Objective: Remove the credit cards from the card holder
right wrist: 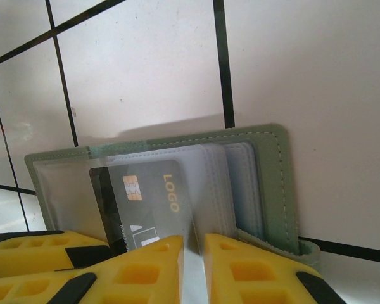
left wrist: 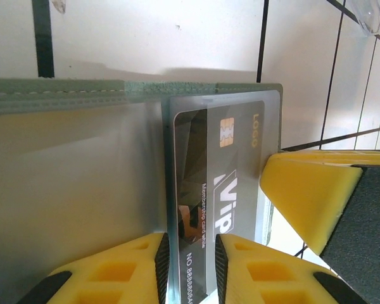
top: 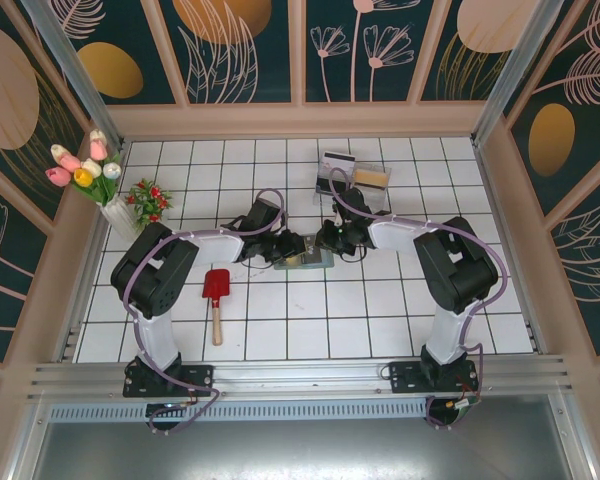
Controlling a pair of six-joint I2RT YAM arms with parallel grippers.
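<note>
The card holder (top: 306, 262) lies open at mid-table between both grippers, its grey-green cover (right wrist: 273, 183) flat on the tiles. A dark credit card (left wrist: 206, 171) with a gold chip and white VIP lettering sits partly in a clear sleeve of the holder (left wrist: 82, 95). My left gripper (left wrist: 190, 269) is partly open at the near end of this card (right wrist: 153, 197). From the other side, my right gripper (right wrist: 193, 269) is slightly open at a clear sleeve of the holder. In the top view the left gripper (top: 288, 247) and right gripper (top: 330, 238) nearly touch over the holder.
Clear plastic boxes (top: 342, 172) stand at the back centre, with a tan-gold rectangle (top: 372, 177) among them. A red toy shovel (top: 216, 295) lies at the left front. A vase of tulips (top: 92, 172) and a small red-flowered plant (top: 150, 200) stand at the back left.
</note>
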